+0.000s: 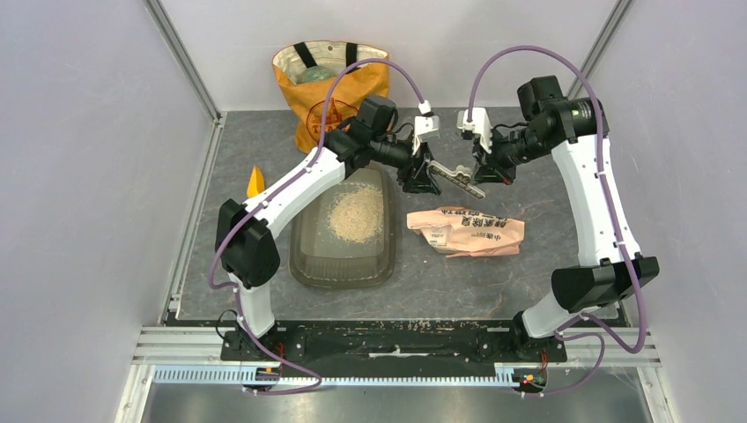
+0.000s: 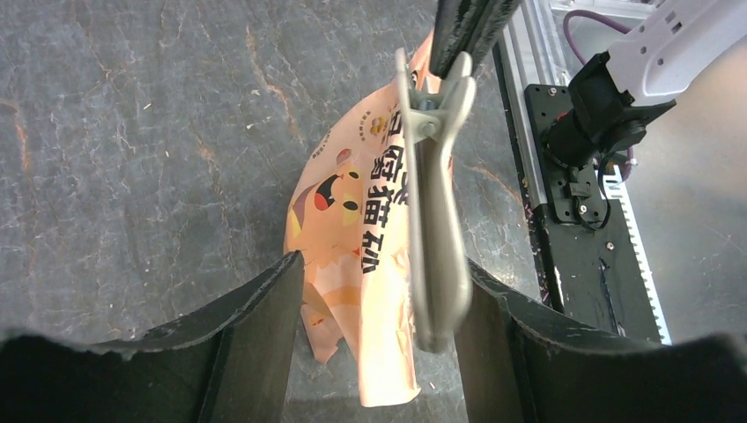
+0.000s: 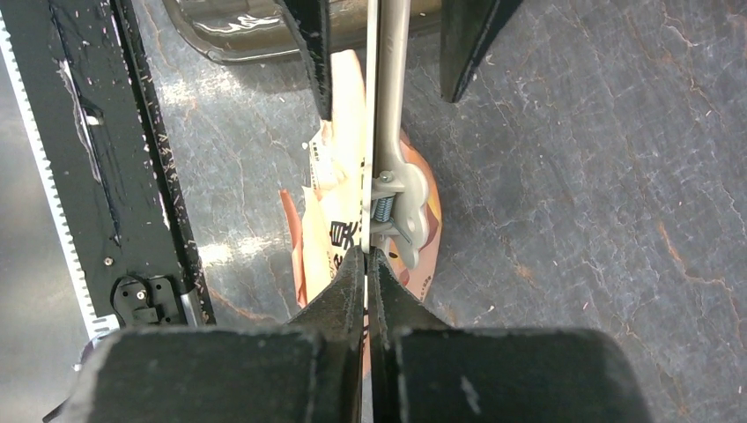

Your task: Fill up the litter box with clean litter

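Clip (image 1: 456, 177) hangs in the air above the bag (image 1: 465, 231), between both arms. Right pincer (image 3: 366, 264) is closed tight on one thin end. Left pincer (image 2: 379, 304) stands part open astride the other, gripping nothing, though one finger may be touching. Litter box (image 1: 343, 264) lies on the surface (image 1: 528, 282) left of the bag, litter (image 1: 355, 214) heaped in it. Risk: if the right lets go before the left bites, the clip drops; an off-centre squeeze could twist it loose.

My overhead feed, counted: one litter box (image 1: 304, 264), one clean litter (image 1: 355, 214) heap, one printed litter bag (image 1: 467, 231), one bag clip (image 1: 456, 177), one orange tote bag (image 1: 308, 106) at top, one orange scoop (image 1: 255, 181), and two arms: left arm (image 1: 299, 181), right arm (image 1: 590, 194).
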Robot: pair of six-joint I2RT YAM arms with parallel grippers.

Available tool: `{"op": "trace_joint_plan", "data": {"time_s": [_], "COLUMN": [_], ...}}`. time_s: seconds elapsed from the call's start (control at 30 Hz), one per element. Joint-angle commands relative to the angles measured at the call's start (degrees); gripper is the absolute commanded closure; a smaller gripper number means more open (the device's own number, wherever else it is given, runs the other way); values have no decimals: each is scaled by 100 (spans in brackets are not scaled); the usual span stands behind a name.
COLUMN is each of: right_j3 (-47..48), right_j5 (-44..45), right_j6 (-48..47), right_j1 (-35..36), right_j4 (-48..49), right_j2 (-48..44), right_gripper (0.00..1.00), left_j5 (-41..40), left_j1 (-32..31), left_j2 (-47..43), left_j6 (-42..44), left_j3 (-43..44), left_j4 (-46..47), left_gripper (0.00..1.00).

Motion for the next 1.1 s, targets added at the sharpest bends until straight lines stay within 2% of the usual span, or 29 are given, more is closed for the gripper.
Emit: {"op": "trace_joint_plan", "data": {"time_s": [0.0,0.3,0.4,0.43,0.6,0.7,0.73,0.77,0.8,0.83,0.9,0.97,1.07], "right_j3": [-47,-178,-214,-214,-91,51,82,112,164,199,272,486,636], "right_j5": [73,249,250,243,202,179,192,213,195,59,-434,-923,-1423], "right_j6": [-212,-271,-286,-279,-169,-18,194,467,707,1054,1619,2091,2264], "right_j1": [100,222,228,236,265,262,262,247,195,52,-348,-711,-1034], "right_j4": [-286,-301,-280,-247,-205,-133,0,174,304,489,827,977,971], "right_j2": [-210,-236,-242,-251,-191,-173,-179,-176,-189,-192,-205,-103,104], "right_gripper": [100,100,100,100,100,100,92,59,35,19,9,8,11], "left_j5": [218,507,565,580,650,560,540,554,574,589,589,442,432], "left_j1": [-8,-15,-18,-17,-35,-5,48,133,260,369,590,688,706], "left_j2": [-413,-585,-636,-644,-610,-600,-610,-615,-619,-610,-639,-735,-823], "left_j6": [-548,-906,-974,-983,-1025,-977,-1242,-1701,-2389,-2932,-3882,-4548,-4999], "left_j3": [-284,-515,-638,-664,-680,-684,-750,-862,-1011,-1127,-1373,-1608,-1711], "left_j4": [986,1434,1575,1615,1731,1636,1835,2294,2912,3521,4626,5597,6265], "left_gripper": [34,36,41,45,97,98,98,98,98,98,98,98,98]}}
